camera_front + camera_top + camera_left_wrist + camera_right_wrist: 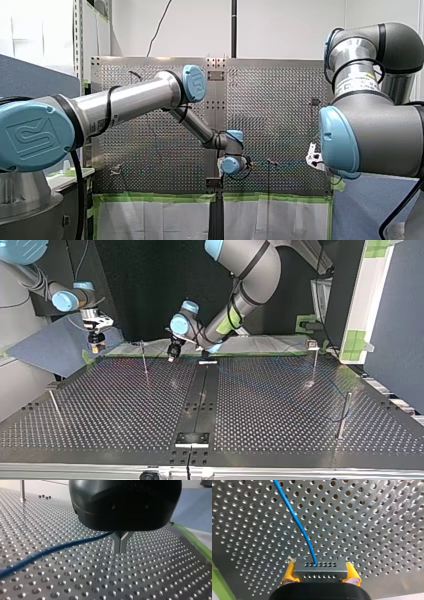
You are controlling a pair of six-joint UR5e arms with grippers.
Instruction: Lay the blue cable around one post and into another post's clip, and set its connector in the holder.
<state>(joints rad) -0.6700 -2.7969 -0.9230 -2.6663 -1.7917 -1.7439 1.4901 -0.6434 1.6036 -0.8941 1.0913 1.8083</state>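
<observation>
Clamps grey perforated connector block in yellow-padded right gripper, pinches thin blue cable in narrow-set left gripper, upper centre of top view; cable already runs around right-hand slim steel post, connector unseated.

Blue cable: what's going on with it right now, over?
Right gripper shut on connector. Left gripper shut on cable, low over table. No obstruction seen near either.
</observation>
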